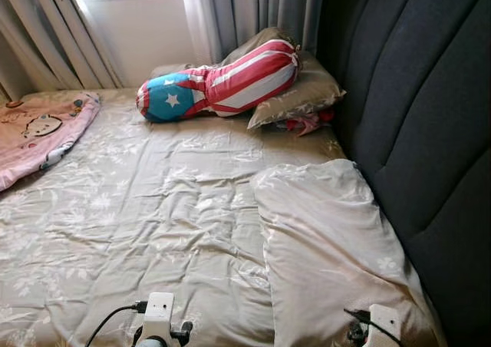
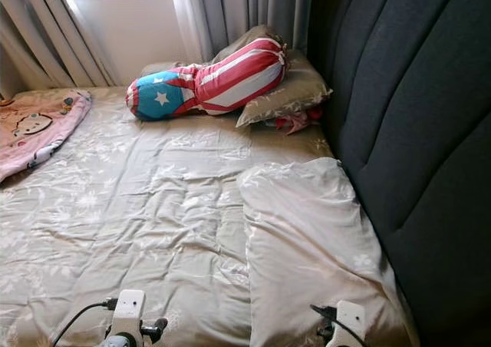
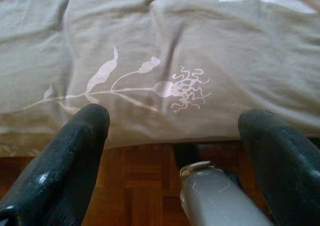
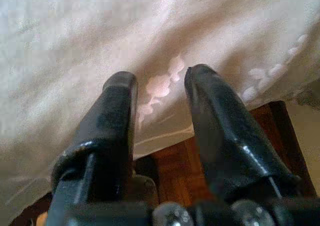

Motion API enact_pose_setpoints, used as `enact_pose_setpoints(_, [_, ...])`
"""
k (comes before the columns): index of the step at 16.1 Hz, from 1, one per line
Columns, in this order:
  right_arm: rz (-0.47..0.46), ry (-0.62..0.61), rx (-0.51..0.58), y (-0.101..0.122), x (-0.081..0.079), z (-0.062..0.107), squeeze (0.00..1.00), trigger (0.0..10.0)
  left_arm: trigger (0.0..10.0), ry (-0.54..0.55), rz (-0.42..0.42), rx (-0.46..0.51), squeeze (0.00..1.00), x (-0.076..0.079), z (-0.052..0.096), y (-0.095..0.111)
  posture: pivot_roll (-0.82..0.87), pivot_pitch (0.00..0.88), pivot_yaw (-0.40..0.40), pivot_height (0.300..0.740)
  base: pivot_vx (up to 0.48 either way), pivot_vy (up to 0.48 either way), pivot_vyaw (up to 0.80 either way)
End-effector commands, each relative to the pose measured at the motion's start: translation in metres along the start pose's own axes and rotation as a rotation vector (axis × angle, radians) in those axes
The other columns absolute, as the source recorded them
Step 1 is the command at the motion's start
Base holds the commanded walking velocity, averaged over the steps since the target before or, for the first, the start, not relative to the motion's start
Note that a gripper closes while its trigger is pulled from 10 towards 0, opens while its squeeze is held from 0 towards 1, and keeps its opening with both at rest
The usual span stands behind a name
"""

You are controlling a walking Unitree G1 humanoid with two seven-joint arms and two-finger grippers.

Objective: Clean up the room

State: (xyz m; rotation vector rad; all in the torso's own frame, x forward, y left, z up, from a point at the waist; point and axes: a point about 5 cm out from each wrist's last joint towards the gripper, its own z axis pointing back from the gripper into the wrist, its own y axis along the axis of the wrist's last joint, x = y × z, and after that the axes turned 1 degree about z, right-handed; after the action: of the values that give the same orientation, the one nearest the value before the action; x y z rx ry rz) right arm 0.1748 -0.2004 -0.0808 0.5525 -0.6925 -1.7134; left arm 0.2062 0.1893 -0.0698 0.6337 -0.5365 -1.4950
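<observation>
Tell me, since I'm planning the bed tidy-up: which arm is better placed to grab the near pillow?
Right, probably. The right gripper hangs open at the bed's edge just below the near pillow, beside the headboard. The left gripper, also open, faces plain bedsheet.

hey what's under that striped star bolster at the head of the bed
The striped bolster leans on a beige pillow. Something red pokes out beneath that pillow; most of it is covered, so I can't tell what it is.
</observation>
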Motion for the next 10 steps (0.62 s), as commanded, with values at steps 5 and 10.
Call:
enact_pose_setpoints(5, [0.023,-0.002,-0.052,-0.009,0.002,0.002,1.00,10.0,10.0,0.004,-0.016,-0.042,0.00,0.001,0.001,-0.009,-0.10,0.000,0.024,0.740,0.000,0.000,0.00])
enact_pose_setpoints(10, [0.047,-0.017,-0.083,-0.015,0.003,0.004,0.00,10.0,10.0,0.010,-0.016,-0.040,0.00,0.001,0.001,-0.007,-0.10,0.000,0.021,0.740,0.000,0.000,0.00])
